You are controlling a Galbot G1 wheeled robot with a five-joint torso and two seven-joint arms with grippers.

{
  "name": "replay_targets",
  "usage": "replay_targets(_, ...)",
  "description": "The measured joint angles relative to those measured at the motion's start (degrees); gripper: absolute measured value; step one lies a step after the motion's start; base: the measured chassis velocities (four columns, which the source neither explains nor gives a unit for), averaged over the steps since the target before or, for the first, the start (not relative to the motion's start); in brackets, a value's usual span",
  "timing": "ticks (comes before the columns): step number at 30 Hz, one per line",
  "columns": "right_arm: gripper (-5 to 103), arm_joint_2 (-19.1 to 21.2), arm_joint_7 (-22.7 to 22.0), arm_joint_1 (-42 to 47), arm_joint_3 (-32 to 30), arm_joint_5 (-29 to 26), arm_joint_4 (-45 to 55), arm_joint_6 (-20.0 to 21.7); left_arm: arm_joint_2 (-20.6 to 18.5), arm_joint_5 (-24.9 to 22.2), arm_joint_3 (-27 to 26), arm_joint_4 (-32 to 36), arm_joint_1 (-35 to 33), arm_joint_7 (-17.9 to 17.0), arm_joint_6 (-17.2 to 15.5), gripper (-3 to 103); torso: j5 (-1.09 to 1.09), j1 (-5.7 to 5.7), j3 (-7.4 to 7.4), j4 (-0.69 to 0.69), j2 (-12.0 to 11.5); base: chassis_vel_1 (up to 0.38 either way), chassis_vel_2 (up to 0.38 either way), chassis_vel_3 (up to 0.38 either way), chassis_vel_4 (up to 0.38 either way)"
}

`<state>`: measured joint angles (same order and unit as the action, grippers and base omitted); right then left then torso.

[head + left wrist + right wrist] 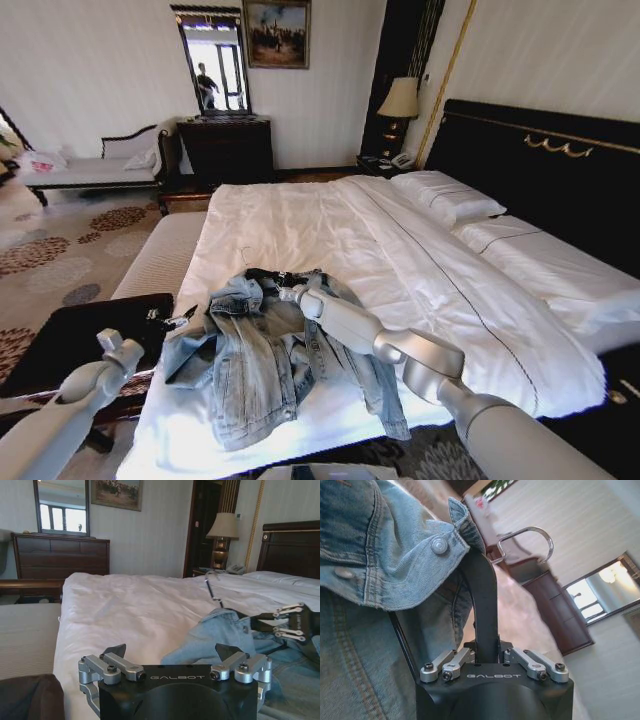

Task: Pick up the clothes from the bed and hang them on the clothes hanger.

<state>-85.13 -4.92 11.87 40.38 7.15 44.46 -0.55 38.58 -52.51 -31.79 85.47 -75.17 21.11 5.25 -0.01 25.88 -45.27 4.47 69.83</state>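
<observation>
Right claw clamped on black clothes hanger inside denim jacket, left claw wide, hovering over bed

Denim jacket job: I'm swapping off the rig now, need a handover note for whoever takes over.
Right end effector: shut on the black clothes hanger, over the bed.
Left end effector: open, holding nothing, low by the bed's near edge.
Denim jacket: crumpled on the bed near its foot, collar draped over the clothes hanger's top; silver hook free.
Done: clothes hanger gripped.
Left: get jacket properly onto it.
</observation>
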Motion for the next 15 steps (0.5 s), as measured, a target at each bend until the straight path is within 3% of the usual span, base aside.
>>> replay_targets(3,20,0.1,-0.6,0.7,-0.9,1.6,0.5,-1.6,-0.6,-0.2,1.2,-1.1,2.1,0.5,-0.6,100,0.00,0.00,0.00,0.00,0.0,0.000,0.000,0.000,0.000)
replay_targets(9,20,0.1,-0.9,1.2,-2.1,2.9,1.9,-3.8,-2.9,-2.2,10.3,-7.2,12.5,3.4,-2.2,100,0.02,0.00,0.00,-0.01,0.0,0.000,0.000,0.000,0.000)
replay_targets(11,20,0.4,-0.9,1.3,-2.2,2.9,2.6,-3.9,-3.0,-2.1,15.7,-11.1,18.3,6.4,-2.3,100,0.00,0.00,0.00,-0.02,0.0,0.000,0.000,0.000,0.000)
replay_targets(12,20,0.4,-0.9,1.3,-2.2,2.9,2.6,-3.9,-3.0,-2.1,15.7,-11.1,18.3,6.4,-2.3,100,0.00,0.00,0.00,-0.02,0.0,0.000,0.000,0.000,0.000)
replay_targets(15,20,0.8,-0.9,1.6,-2.2,2.6,3.8,-4.0,-1.4,-1.1,23.8,-18.4,28.6,14.1,-1.4,100,-0.01,0.00,-0.01,0.01,0.0,0.000,0.000,0.000,0.000)
